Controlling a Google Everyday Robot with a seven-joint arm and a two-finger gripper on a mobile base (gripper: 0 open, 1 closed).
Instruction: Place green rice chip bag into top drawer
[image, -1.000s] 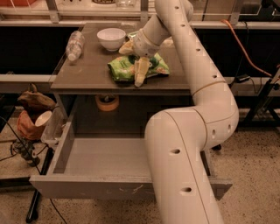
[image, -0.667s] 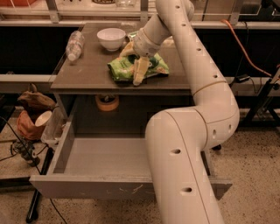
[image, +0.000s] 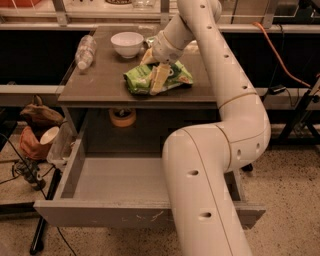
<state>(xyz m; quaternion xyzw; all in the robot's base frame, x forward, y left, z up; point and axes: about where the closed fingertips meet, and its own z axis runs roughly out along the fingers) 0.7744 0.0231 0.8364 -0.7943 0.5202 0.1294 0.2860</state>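
Camera view: your end effector (image: 156, 75) is down at the middle of the green rice chip bag (image: 136, 80), which lies on the desk (image: 100, 82) near its front edge. The end effector is closing. The top drawer (image: 100, 216) stands pulled out below. A white bowl (image: 126, 44) stands behind the bag.

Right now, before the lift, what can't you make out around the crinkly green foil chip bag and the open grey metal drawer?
Camera view only:
- Hold unclear: gripper sits on the crinkly green foil chip bag on the brown tabletop, covering its middle.
- Open grey metal drawer: right side hidden by the white arm.
- Tabletop right of the white bowl: blocked by that arm.
- Bag lettering: too small.
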